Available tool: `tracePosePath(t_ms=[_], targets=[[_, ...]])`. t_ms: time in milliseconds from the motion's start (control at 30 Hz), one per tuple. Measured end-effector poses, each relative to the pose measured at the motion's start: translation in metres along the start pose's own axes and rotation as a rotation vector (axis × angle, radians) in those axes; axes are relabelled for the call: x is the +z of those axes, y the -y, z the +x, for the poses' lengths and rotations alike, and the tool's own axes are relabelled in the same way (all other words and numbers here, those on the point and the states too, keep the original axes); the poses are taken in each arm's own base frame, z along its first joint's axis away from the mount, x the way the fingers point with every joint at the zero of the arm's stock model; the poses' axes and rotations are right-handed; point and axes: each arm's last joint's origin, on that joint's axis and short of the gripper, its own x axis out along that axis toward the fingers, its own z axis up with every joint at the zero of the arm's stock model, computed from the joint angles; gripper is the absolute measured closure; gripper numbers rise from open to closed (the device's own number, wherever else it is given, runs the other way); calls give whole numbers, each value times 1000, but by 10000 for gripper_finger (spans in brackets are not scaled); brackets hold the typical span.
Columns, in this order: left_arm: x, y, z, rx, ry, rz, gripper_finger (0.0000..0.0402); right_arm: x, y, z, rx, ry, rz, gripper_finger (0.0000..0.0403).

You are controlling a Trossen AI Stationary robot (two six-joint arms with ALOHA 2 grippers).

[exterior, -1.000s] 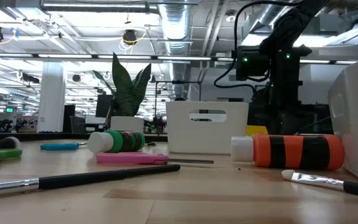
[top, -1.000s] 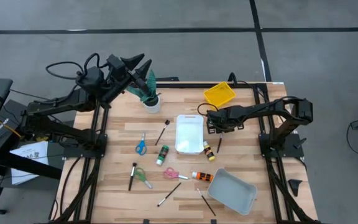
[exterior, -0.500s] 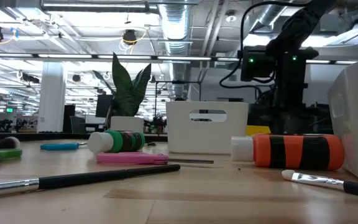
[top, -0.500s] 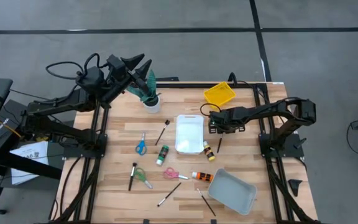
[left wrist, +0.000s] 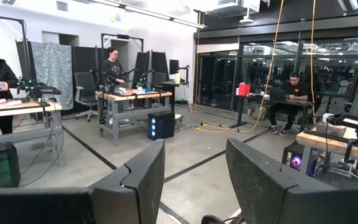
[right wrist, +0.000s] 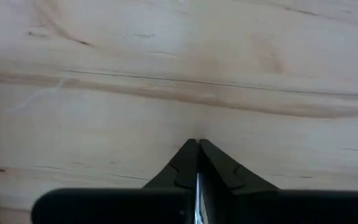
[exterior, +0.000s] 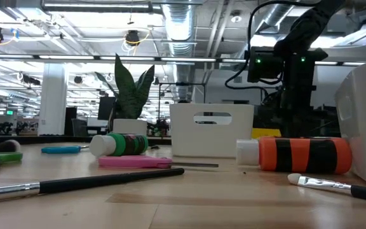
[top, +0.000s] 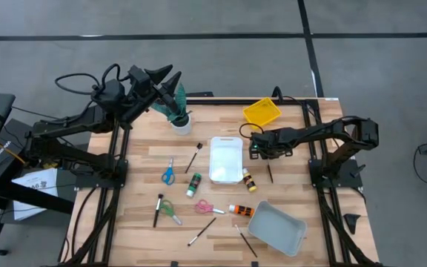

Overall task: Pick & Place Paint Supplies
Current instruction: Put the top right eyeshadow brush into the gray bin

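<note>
My right gripper points down at the table just right of the white tray and is shut on a thin dark brush. The brush runs from under the fingers toward the near edge. My left gripper waits raised above the potted plant at the far left, and its fingers stand apart around nothing in the left wrist view. A yellow bottle, a green bottle and an orange bottle lie on the wood. My right gripper comes from above, fingers pointing down, and has the brush by its far end. A thin pale sliver shows pinched between the two shut fingers. The rest of the brush lies on the table toward the near edge.
The yellow tray sits at the far right and the grey tray at the near right. Blue scissors, pink scissors, green scissors and other brushes are scattered left of and in front of the white tray.
My right gripper has shut on the brush's far end. The brush has swung on the table: its near end has gone toward the right edge, so it now slants the other way.
</note>
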Motion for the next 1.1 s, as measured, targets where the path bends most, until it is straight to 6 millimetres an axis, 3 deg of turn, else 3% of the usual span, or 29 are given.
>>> tracePosePath(t_ms=[200, 467, 733, 933, 1100], targets=[[0, 1, -1, -7, 0, -1, 238, -2, 0, -8, 37, 38, -53, 401], [-1, 1, -1, -8, -14, 9, 238, 5, 11, -67, 252, 205, -177, 402], [-2, 2, -1, -9, -21, 14, 238, 0, 54, -122, 379, 309, -303, 402], [-2, 2, -1, -12, -22, 14, 238, -9, 88, -142, 411, 307, -299, 403], [-3, 3, -2, -19, -30, -4, 238, -16, 98, -155, 546, 297, -359, 403]])
